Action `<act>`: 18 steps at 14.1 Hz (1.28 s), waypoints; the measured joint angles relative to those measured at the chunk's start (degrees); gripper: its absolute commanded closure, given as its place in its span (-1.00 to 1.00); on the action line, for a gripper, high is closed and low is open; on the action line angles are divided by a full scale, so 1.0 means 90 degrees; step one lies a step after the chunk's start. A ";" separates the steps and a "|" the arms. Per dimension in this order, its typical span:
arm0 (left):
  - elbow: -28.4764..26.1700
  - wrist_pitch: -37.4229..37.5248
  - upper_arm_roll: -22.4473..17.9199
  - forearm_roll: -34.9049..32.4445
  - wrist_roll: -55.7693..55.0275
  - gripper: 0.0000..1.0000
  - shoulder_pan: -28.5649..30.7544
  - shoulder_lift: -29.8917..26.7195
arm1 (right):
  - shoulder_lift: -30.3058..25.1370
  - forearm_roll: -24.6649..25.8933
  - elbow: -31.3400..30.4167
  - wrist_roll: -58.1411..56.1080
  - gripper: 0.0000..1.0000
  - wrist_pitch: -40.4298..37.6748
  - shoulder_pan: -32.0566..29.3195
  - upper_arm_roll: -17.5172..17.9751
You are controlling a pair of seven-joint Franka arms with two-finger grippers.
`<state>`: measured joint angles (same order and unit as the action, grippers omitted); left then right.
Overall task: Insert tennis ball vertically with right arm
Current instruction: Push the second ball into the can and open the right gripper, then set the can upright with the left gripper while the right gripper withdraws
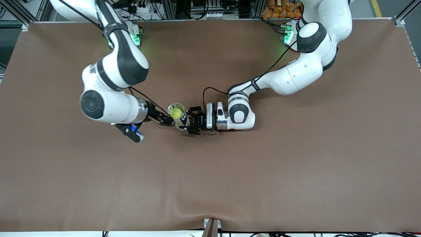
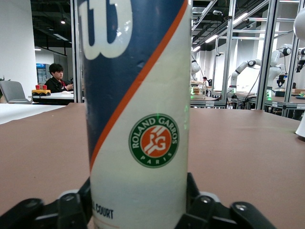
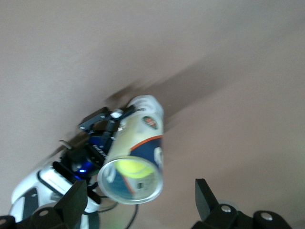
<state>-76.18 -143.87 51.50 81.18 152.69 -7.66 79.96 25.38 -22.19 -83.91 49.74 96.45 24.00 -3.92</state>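
1. Right pincer [image 1: 164, 120] hung released and empty, just above the can's rim.
2. Tennis ball [image 1: 176, 113] sat inside the upright can [image 1: 179, 119] mid-surface [image 1: 296, 171]; light, fuzzy, springy, judged easy to pinch across its middle.
3. Can judged light, thin-walled, tippy; best held low.
4. Left pincer [image 1: 194, 124] flanked the can's base; cannot tell whether clamped.
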 measured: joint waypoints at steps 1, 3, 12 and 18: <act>0.0000 -0.0010 -0.0009 0.0000 0.0000 -1.00 -0.0005 0.0001 | -0.0005 0.0000 0.0000 -0.0348 -1.00 -0.0198 -0.0199 -0.0014; -0.0003 -0.0011 -0.0042 0.0000 0.0000 -1.00 -0.0005 0.0001 | -0.0005 0.0000 0.0000 -0.0946 -1.00 -0.0483 -0.0620 -0.0037; -0.0006 -0.0014 -0.0052 0.0000 -0.0048 -1.00 0.0018 -0.0064 | -0.0040 0.0036 0.0000 -0.1628 -1.00 -0.0598 -0.1030 -0.0046; -0.0527 -0.0026 -0.0204 0.0000 -0.0335 -1.00 0.0344 -0.0584 | -0.0142 0.0477 0.0001 -0.2450 -1.00 -0.0653 -0.1404 -0.0046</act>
<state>-80.92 -144.10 49.66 81.18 149.67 -4.57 74.70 24.10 -17.90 -83.91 27.68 90.57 11.36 -4.33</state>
